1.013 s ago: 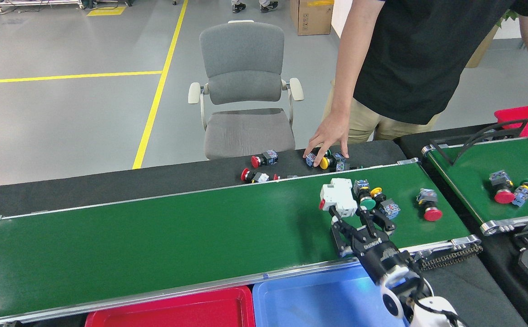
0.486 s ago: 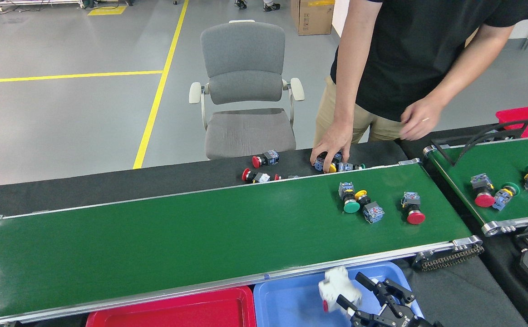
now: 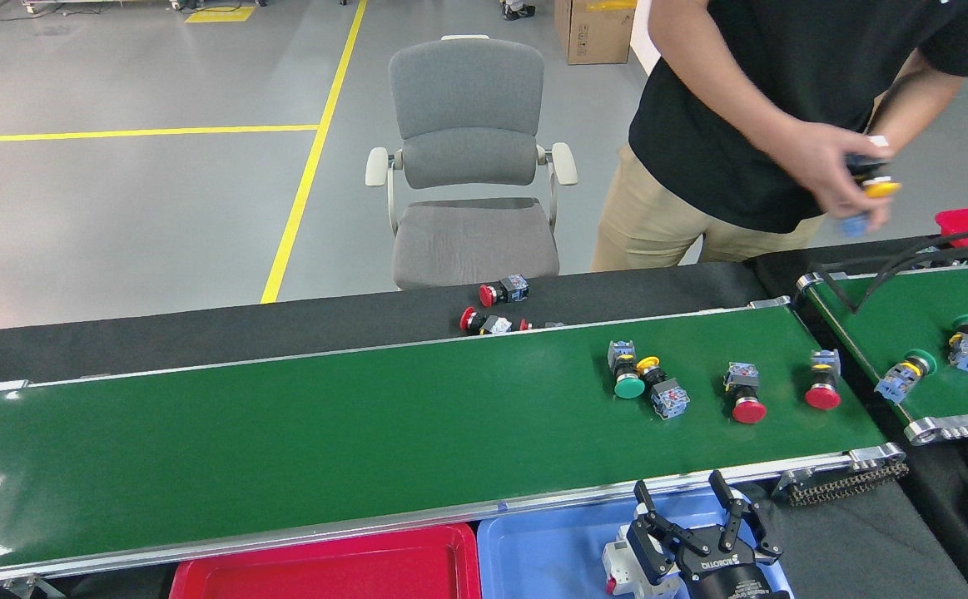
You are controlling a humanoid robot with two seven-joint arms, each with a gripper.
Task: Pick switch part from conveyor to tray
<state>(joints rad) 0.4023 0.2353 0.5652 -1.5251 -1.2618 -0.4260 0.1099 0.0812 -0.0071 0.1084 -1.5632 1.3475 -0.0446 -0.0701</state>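
The right hand (image 3: 687, 507) hangs over the blue tray (image 3: 550, 557) with its fingers spread apart; the white switch part (image 3: 629, 570) seems to lie in the tray just beside it. Four switches remain on the conveyor (image 3: 325, 433).

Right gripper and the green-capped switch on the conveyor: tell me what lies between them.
Head view: only bare conveyor belt and its near rail separate the right gripper from the green-capped switch.
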